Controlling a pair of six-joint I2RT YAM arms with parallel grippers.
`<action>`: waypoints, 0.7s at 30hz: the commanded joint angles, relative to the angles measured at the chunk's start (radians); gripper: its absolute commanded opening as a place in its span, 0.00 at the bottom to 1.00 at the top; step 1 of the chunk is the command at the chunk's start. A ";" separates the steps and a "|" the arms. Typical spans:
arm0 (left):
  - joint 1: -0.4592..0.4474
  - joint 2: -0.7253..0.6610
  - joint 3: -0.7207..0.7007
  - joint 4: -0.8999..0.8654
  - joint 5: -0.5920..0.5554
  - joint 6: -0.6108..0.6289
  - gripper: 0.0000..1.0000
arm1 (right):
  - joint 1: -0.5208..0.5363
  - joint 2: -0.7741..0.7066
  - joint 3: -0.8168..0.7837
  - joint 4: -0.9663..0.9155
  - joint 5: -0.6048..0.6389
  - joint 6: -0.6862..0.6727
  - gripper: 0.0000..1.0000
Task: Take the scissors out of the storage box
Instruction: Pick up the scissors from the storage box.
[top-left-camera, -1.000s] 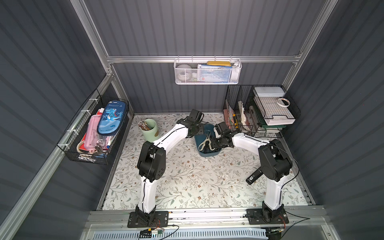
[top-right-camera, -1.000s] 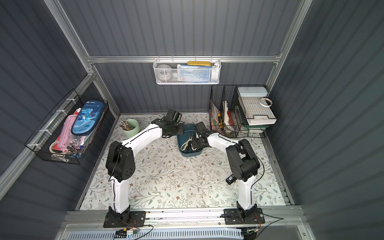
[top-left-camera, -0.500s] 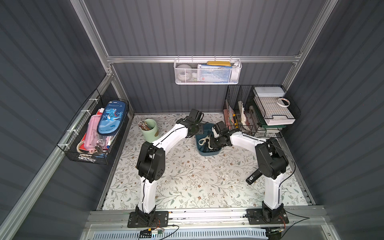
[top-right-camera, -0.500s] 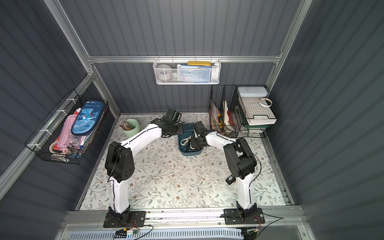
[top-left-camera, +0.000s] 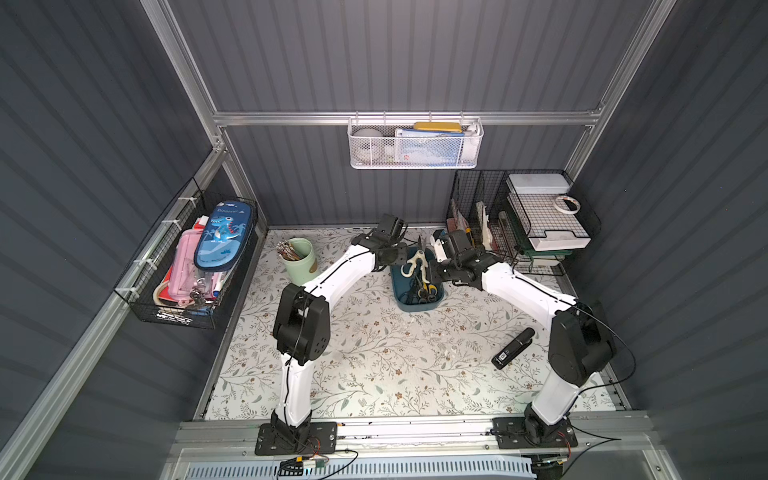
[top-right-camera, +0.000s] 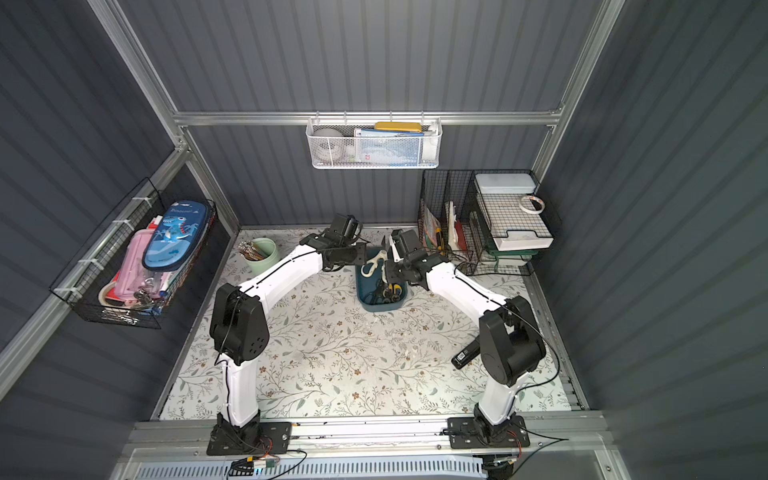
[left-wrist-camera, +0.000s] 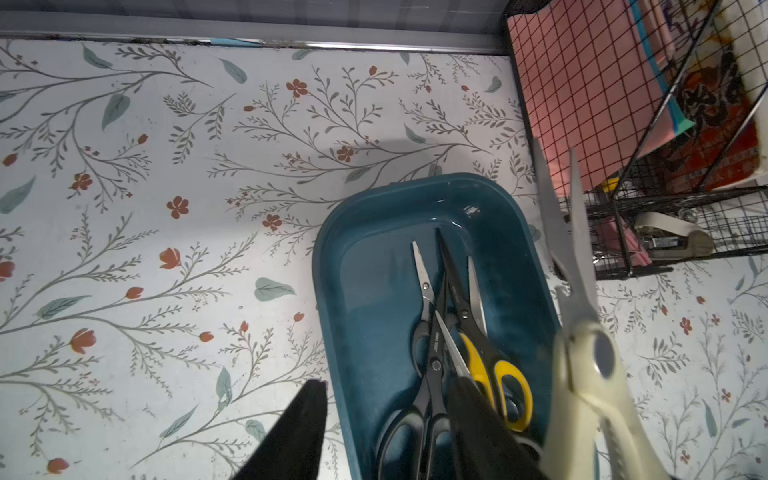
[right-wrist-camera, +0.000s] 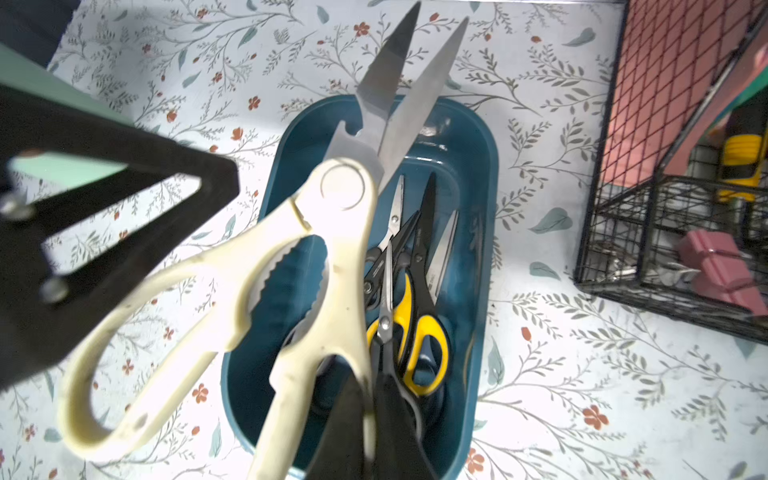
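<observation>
The dark teal plastic tub sits at the far middle of the floral-patterned table. Its far end is near the back wall, and the black wire rack stands just to its right. The near half of the table is open; only a black bar lies there, at the right.

My right fingers are clenched on one handle of the cream plastic kitchen shears. The shears hang tilted over the tub, blades partly parted and pointing to the far wall. Their loose handle sticks out left toward my left fingers, which are spread and grasp nothing. One tip is outside the tub's left wall, the other over the black-handled pairs; whether it touches them I cannot judge. The yellow-and-black scissors lie in the tub beside them.
</observation>
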 joint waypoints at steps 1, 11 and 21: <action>0.004 -0.019 -0.010 -0.049 -0.038 0.049 0.49 | 0.032 -0.007 -0.025 -0.026 0.026 -0.052 0.00; -0.048 -0.020 -0.054 -0.073 -0.013 0.111 0.40 | 0.068 -0.013 -0.007 -0.030 0.071 -0.032 0.00; -0.091 -0.047 -0.117 0.031 0.229 0.015 0.32 | 0.073 0.009 0.040 -0.022 0.064 0.046 0.00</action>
